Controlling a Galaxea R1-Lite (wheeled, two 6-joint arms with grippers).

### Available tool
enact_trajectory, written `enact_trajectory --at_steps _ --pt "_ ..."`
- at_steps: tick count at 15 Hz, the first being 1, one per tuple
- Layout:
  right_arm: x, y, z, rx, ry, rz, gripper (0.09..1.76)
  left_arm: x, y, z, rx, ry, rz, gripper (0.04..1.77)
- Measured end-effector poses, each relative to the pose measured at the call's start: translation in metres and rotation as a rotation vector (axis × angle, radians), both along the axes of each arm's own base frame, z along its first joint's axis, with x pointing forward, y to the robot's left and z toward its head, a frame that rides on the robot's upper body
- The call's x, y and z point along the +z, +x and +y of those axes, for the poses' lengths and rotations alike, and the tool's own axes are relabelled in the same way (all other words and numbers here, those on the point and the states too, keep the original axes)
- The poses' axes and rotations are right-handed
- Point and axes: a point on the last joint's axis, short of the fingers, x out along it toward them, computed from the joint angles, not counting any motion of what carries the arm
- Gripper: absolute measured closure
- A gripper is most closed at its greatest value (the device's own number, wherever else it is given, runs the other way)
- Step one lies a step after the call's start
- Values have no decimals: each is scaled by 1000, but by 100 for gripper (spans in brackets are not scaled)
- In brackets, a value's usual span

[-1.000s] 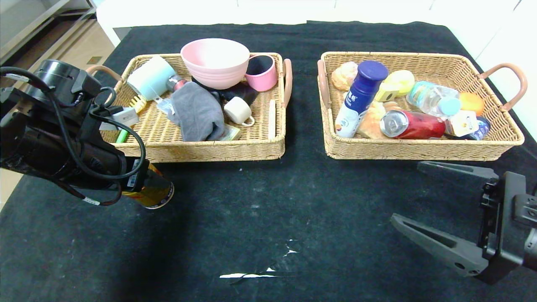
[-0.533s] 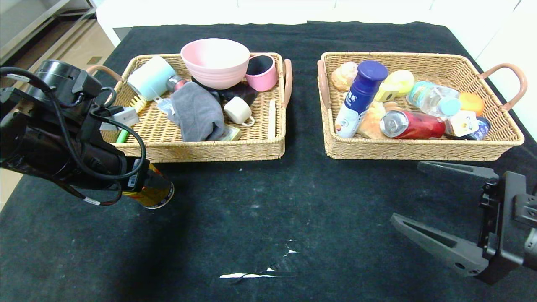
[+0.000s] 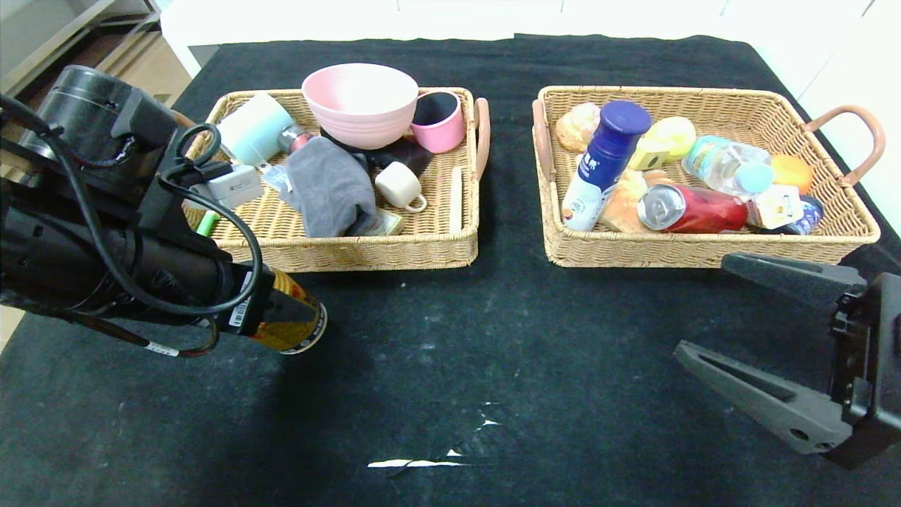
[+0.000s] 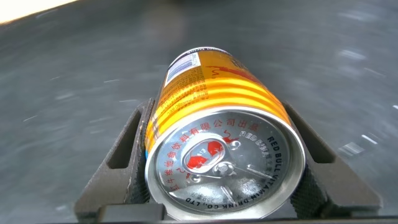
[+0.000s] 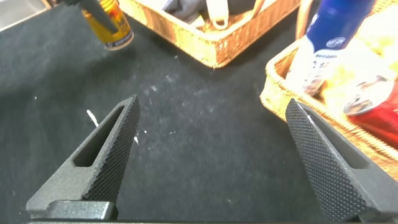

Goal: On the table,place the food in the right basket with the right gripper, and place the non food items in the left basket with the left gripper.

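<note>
the can (image 4: 224,143) is gold with red stripes and red print on its silver lid. the counter (image 3: 493,338) wears black cloth with a white tear. both baskets, left (image 3: 352,246) and right (image 3: 704,246), are tan wicker with pinkish handles. a pink bowl (image 3: 360,102), a grey towel (image 3: 331,186), a blue-capped bottle (image 3: 605,158).

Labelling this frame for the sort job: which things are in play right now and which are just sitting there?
In play:
- gold-red can, gripped on its side by the left gripper, above the table
- right gripper, open, low in front of the right basket
- left basket

Just lying about:
- pink bowl, grey towel, in the left basket
- blue-capped bottle, red can, in the right basket
</note>
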Motion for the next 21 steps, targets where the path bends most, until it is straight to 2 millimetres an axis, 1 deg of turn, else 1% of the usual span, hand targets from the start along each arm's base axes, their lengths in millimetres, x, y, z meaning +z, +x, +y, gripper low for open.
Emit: enact_trajectory --at_steps 2,4,6,8,11,14,21 --pt "2 -3 -2 -4 -4 8 14 6 -12 -21 -66 16 -42 63" --pt "5 -5 -8 -27 -32 61 14 10 -22 -39 -137 16 -60 63" --pt "13 -10 -14 -47 -44 105 14 11 -29 -52 -194 17 -73 63" --pt "23 -14 -19 -74 -33 94 14 14 -34 -68 -245 4 -123 63" --pt "33 -16 -23 -132 -7 64 14 14 -32 -94 -296 -18 -194 63" --pt "35 -17 -23 -139 -1 55 14 7 -25 -119 -317 -4 -218 63" --pt "39 -22 -25 -136 8 35 14 11 -18 -175 -415 -1 -230 63"
